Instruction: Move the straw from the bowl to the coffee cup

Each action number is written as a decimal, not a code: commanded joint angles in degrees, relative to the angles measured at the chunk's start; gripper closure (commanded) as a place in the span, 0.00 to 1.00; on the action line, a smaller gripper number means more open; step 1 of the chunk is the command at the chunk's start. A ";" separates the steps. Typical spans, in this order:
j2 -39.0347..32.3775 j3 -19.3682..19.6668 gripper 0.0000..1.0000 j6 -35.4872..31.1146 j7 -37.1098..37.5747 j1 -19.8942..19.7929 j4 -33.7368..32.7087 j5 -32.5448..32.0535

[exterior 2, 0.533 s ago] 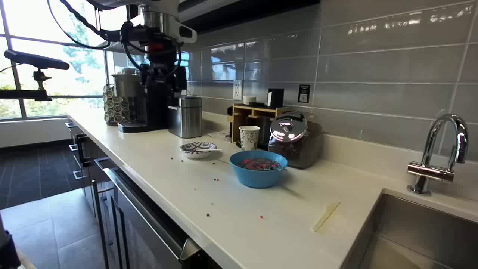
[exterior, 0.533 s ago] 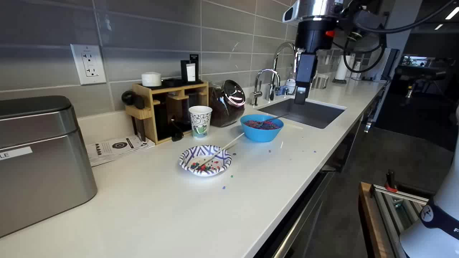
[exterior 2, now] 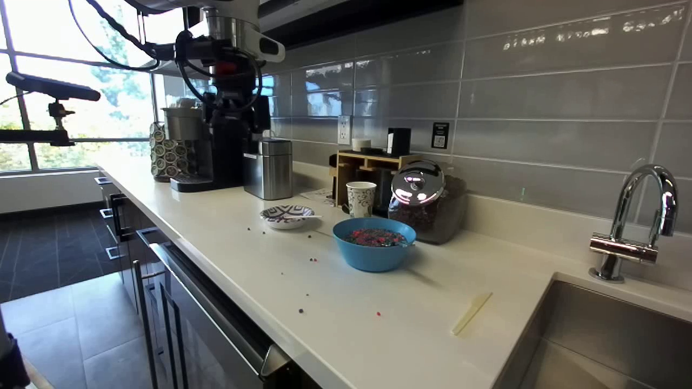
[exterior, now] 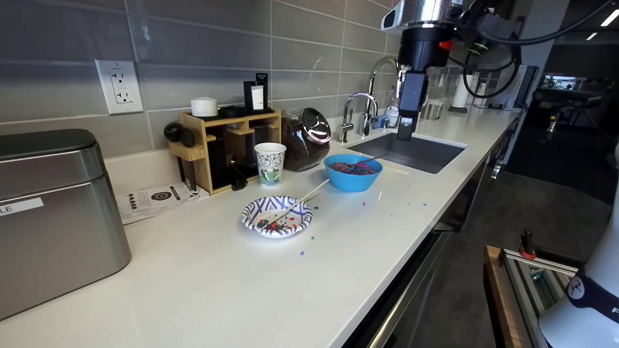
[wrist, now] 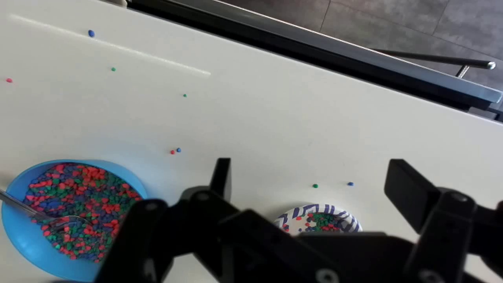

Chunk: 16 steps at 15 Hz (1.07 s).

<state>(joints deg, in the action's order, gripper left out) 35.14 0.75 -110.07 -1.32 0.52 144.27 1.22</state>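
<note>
The thin pale straw (exterior: 302, 199) lies slanted in the shallow blue-and-white patterned bowl (exterior: 261, 207), one end among colored bits, the other past the rim toward the blue bowl. In an exterior view the straw (exterior 2: 303, 216) sticks out over the rim of the patterned bowl (exterior 2: 277, 214). The white paper coffee cup (exterior: 270, 164) stands upright behind; the cup (exterior 2: 361, 199) is also in an exterior view. My gripper (wrist: 308, 169) is open and empty, high above the counter. The patterned bowl (wrist: 298, 211) is partly hidden by the gripper in the wrist view; straw and cup do not show there.
A bright-blue bowl (exterior: 352, 181) with colored bits and a spoon stands near the cup. Behind are a glass jar (exterior 2: 432, 216) and a wooden organizer (exterior: 244, 121). A steel bin (exterior: 58, 217), a sink (exterior: 411, 152) and a pale flat stick (exterior 2: 472, 314) are on the counter.
</note>
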 commanded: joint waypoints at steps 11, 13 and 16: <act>-1.17 0.17 0.00 -1.48 -2.59 0.67 -0.62 -0.40; -4.23 0.52 0.00 -4.01 -9.09 2.37 -2.29 -1.38; -9.46 0.48 0.00 -5.45 -16.06 3.52 -5.60 -3.17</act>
<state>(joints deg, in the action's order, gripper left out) 32.16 0.75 -114.04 -11.56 2.34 142.79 0.65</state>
